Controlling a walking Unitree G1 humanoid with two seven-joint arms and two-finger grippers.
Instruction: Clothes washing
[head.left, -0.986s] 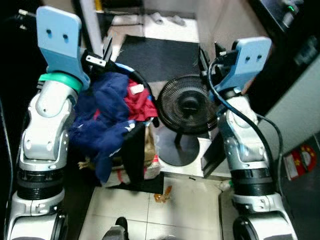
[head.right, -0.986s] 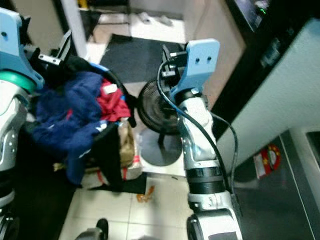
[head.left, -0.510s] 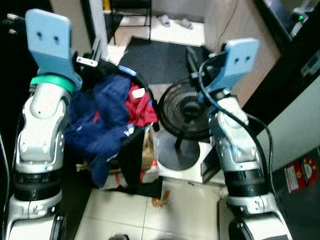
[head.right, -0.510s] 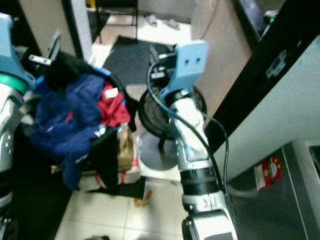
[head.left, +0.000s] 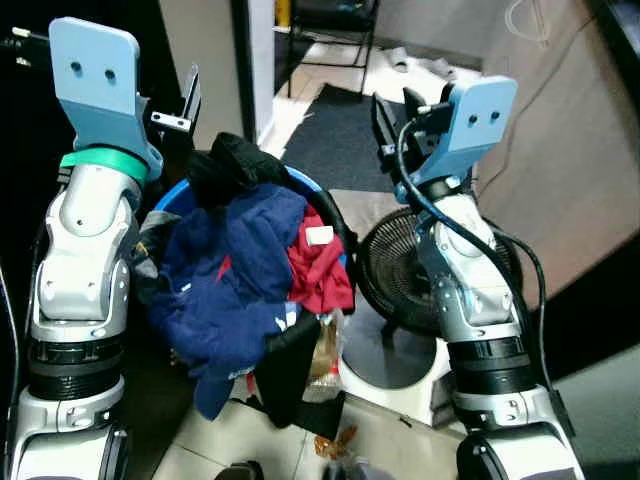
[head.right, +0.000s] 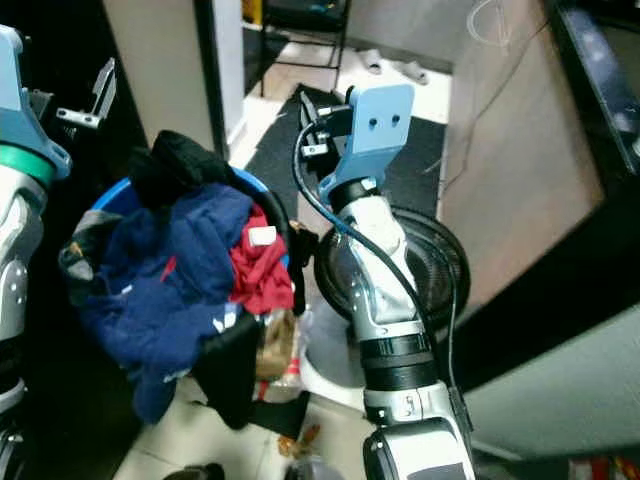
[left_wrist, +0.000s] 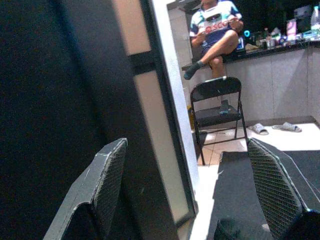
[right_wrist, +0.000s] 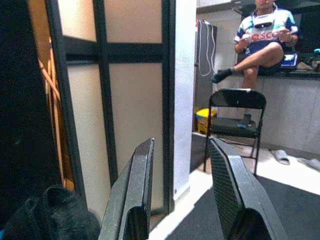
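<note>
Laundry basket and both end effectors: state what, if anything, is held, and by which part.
Nothing is held. The left end effector and right end effector are both open and raised in the air, with only the room between their fingers.

We count one blue laundry basket (head.left: 172, 199) with clothes, one black fan (head.left: 395, 262), one folding chair (right_wrist: 234, 111), two slippers (left_wrist: 272, 128), one dark mat (head.left: 335, 135), and one seated person (right_wrist: 263, 36).

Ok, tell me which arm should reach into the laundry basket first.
Left, probably. The left gripper is raised with its fingers open right beside the blue basket of clothes. The right gripper, also open, is up over the fan, farther from the pile.
</note>
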